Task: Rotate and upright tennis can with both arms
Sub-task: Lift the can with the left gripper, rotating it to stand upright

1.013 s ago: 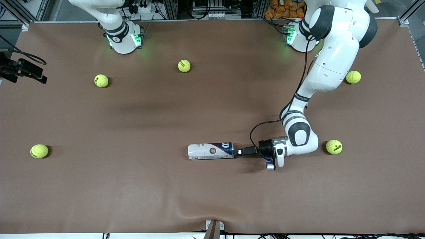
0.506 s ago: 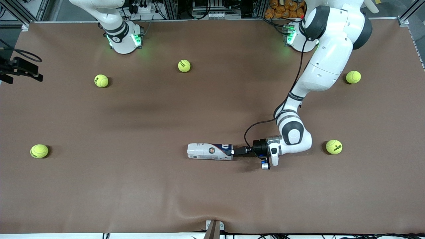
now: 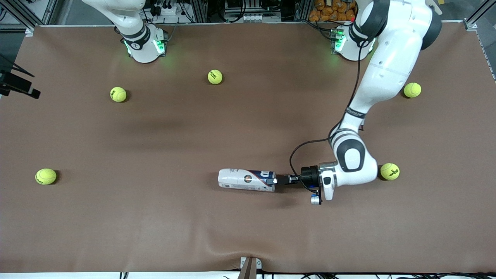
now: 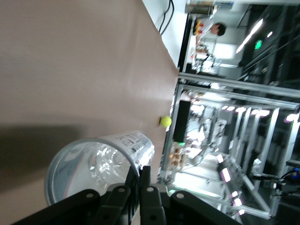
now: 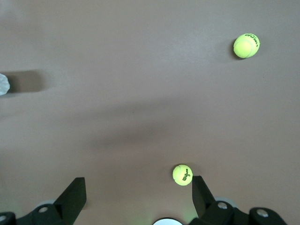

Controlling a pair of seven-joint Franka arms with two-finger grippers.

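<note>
The tennis can (image 3: 244, 179) lies on its side on the brown table, nearer the front camera than the table's middle, with its open silvery-rimmed end toward the left arm's end. My left gripper (image 3: 274, 181) reaches in level with the table and is shut on the can's rim. In the left wrist view the tennis can (image 4: 101, 154) shows its clear open mouth, and the left gripper (image 4: 140, 171) pinches the wall with one finger inside and one outside. My right gripper (image 5: 136, 185) hangs open high over the table with nothing between its fingers; the can's white end (image 5: 3, 84) shows at that view's edge.
Several yellow-green tennis balls lie scattered: one (image 3: 389, 171) close beside the left arm's wrist, one (image 3: 412, 90) by its forearm, others (image 3: 215, 76), (image 3: 118, 94), (image 3: 45, 176) toward the right arm's end. The cloth bulges into a fold (image 3: 217, 248) at the table's front edge.
The left gripper has shut on the can's rim. The can's gripped end has shifted slightly toward the front camera. The left arm pushed in, then drew back a little.
</note>
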